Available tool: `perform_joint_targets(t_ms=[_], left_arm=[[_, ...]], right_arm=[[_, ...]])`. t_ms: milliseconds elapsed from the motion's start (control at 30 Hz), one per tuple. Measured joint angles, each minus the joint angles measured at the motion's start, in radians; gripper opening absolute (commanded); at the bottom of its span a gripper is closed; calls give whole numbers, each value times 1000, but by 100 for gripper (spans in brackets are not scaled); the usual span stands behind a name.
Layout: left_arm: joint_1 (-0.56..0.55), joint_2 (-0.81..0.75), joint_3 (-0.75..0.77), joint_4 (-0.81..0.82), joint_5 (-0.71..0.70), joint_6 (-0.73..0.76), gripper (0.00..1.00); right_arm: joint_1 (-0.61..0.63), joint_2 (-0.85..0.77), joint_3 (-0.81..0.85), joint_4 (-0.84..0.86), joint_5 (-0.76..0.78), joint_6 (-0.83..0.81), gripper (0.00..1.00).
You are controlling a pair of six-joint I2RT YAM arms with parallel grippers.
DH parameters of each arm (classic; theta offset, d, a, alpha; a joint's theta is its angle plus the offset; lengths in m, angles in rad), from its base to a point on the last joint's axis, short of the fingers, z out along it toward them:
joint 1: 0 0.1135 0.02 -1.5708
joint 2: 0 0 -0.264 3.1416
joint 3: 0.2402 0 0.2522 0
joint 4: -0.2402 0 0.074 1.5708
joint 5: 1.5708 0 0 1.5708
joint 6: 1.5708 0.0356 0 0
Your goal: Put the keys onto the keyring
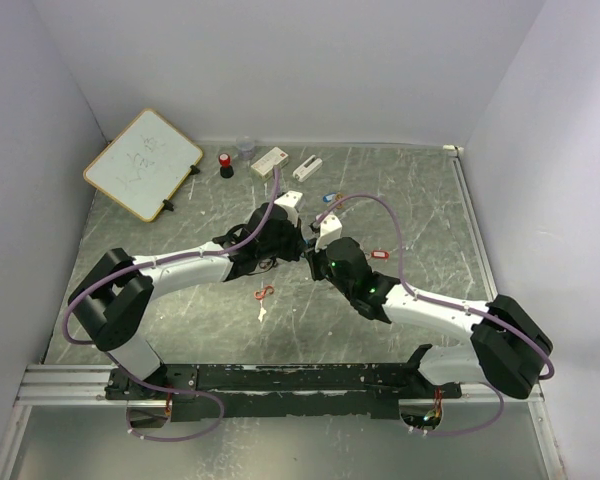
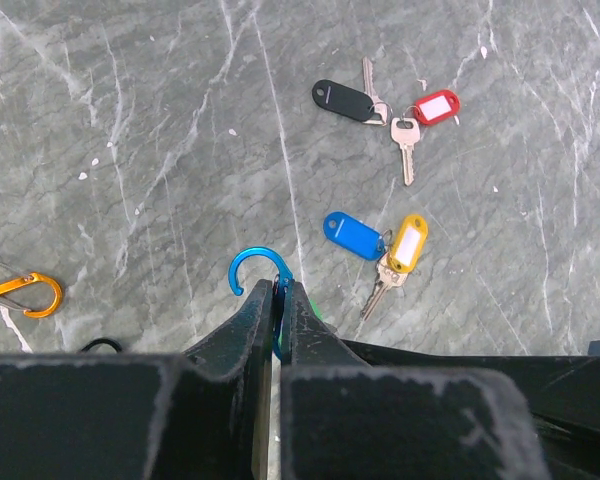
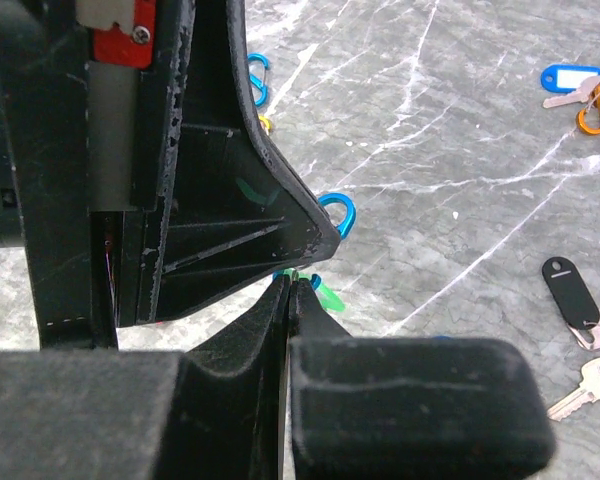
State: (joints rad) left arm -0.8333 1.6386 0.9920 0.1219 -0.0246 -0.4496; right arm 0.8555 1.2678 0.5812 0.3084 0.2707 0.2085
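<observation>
The left arm and the right arm were stretched forward and bent inward, so that their tips met above the middle of the counter. The left tool was closed tight on a blue hook, whose open curve projected past the fingertips. The right tool was pressed shut just beside the blue hook, with a green-tagged key pinched at its tips. Beyond the blue hook, a blue-tagged key and a yellow-tagged key were laid touching. Farther off, a black-tagged key and a red-tagged key were seen.
</observation>
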Motion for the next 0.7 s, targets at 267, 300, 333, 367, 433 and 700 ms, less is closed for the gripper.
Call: perform_joint_targets(t_ms=[267,300,333,367,433,700], left_arm=[[-2,0,0,0,-10,-6,7],[-2,0,0,0,-11,-7,7],[-2,0,0,0,-13,-8,7],[-2,0,0,0,-15,-9,7],[-2,0,0,0,-20,-11,7],[-2,2,18,-18,-35,-26,51]], right_arm=[[3,-15,-8,-5,8,0,0],[3,-17,-10,-5,8,0,0],[3,-19,-13,-5,8,0,0],[3,-21,-15,-6,9,0,0],[3,-23,-19,-7,10,0,0],[4,-28,-20,-6,10,0,0]])
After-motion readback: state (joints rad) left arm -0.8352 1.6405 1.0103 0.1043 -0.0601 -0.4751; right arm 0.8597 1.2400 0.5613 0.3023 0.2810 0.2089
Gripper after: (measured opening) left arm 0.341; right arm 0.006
